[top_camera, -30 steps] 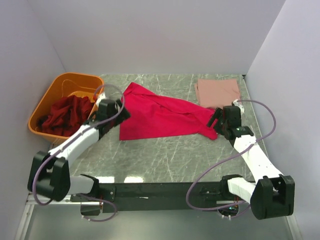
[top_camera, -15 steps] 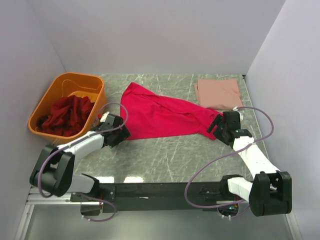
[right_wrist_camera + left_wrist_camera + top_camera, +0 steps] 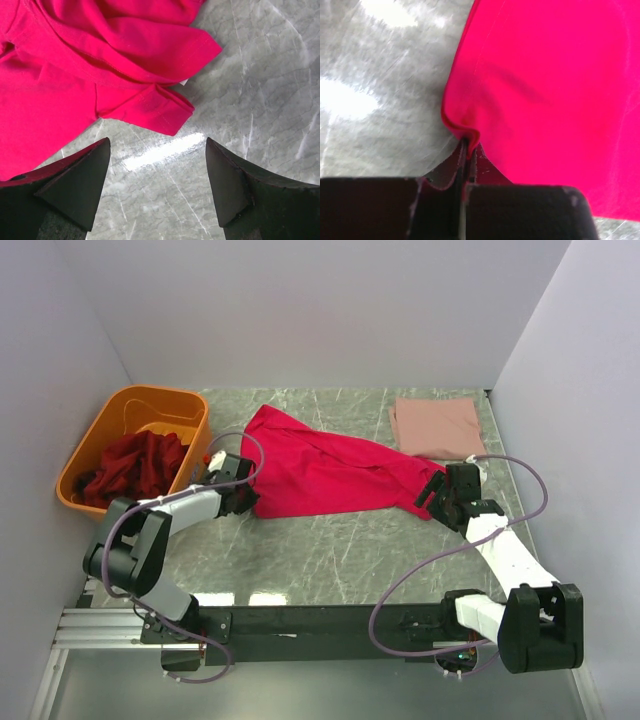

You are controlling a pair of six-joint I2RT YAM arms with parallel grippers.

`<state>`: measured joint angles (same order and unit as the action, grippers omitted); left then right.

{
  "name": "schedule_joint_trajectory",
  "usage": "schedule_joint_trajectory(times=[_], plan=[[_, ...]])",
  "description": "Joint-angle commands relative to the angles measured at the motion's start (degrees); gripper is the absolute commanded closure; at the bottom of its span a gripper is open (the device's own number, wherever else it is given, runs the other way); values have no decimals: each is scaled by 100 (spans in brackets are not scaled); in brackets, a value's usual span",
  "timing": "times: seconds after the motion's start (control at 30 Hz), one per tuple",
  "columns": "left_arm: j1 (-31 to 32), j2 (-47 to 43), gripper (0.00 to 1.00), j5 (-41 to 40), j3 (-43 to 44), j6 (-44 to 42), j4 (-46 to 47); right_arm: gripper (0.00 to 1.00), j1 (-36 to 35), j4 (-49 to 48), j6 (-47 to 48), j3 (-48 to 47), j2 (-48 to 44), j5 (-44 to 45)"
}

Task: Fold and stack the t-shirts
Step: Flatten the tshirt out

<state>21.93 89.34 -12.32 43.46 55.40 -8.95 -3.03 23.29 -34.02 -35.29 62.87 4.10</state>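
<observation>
A crimson-pink t-shirt point(image 3: 320, 468) lies spread and rumpled across the middle of the table. My left gripper point(image 3: 243, 500) is shut on its near left corner, and the cloth edge point(image 3: 467, 137) is pinched between the jaws. My right gripper point(image 3: 437, 493) stands open at the shirt's right end; a sleeve point(image 3: 150, 107) lies just ahead of the spread fingertips point(image 3: 102, 150), and only bare table lies between them. A folded salmon-pink t-shirt point(image 3: 436, 425) rests at the back right. Dark maroon t-shirts point(image 3: 130, 468) are heaped in the tub.
An orange plastic tub point(image 3: 112, 418) sits at the left, close to my left arm. White walls close in the table on three sides. Bare grey marble table point(image 3: 340, 550) runs along the near side in front of the shirt.
My left gripper swung from beside the tub down to the shirt's near left corner and shut on it. My right gripper crept slightly nearer the sleeve, still open.
</observation>
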Motion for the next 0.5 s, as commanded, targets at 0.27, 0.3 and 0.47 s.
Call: schedule_joint_trajectory(times=[0.27,0.3,0.47], plan=[[13,-936,99,-263,-321,-222,-511,20,39,-544,-122,136,593,-32],[13,-936,99,-254,-312,-222,-503,20,48,-519,-140,93,690,12],[13,-927,99,-166,-356,-248,-336,21,57,-764,-183,154,1086,38]])
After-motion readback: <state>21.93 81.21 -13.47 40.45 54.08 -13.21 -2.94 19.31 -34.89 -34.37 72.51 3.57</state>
